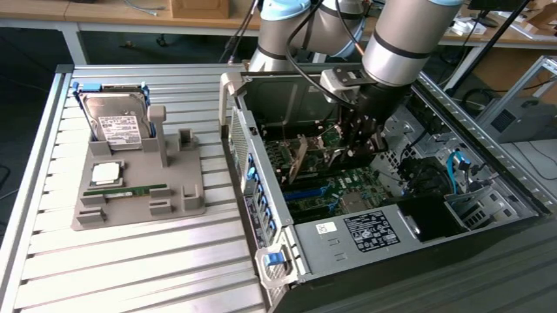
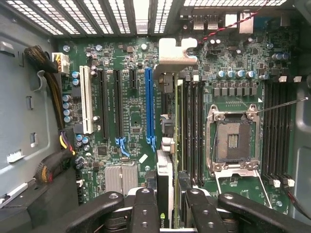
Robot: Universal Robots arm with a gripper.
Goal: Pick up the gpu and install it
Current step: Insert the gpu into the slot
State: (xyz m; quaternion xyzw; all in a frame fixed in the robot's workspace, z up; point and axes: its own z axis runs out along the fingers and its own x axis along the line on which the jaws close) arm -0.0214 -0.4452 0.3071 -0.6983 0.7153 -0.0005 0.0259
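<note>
You are working on a metal table [image 1: 130, 261] made of long strips. An open computer case [image 1: 261, 215] lies on it.

Your claw [image 2: 170, 206] is down inside the case. It is closed on the gpu [image 2: 165, 189], with one dark finger [image 2: 144, 204] pressed on each flat side. You see the card from its thin edge, and it points away from the claw. Its silver end bracket [image 2: 176, 53] is at the far end, close to the case's back wall.

The gpu hangs over the green motherboard [image 2: 131, 121], just beside the long blue slot [image 2: 149, 104]. The black memory slots [image 2: 194, 126] are on its other side. I cannot tell if its edge touches the board.

I think the card is light, stiff and flat. It is also easy to hurt, because little parts sit on its face. So hold it by the flat sides near one end, as you do now. A long card held at one end can tip, so keep it straight.

Room is tight. The slots stand close on both sides. The square chip socket [image 2: 232, 141] is further out, and its thin wire arms could catch. Black cables [image 2: 48, 73] run along one wall, well apart from the card. The case walls stand up all around. The way up is open.

Outside the case sits a grey holder [image 1: 187, 202] with a hard drive [image 1: 117, 127].
</note>
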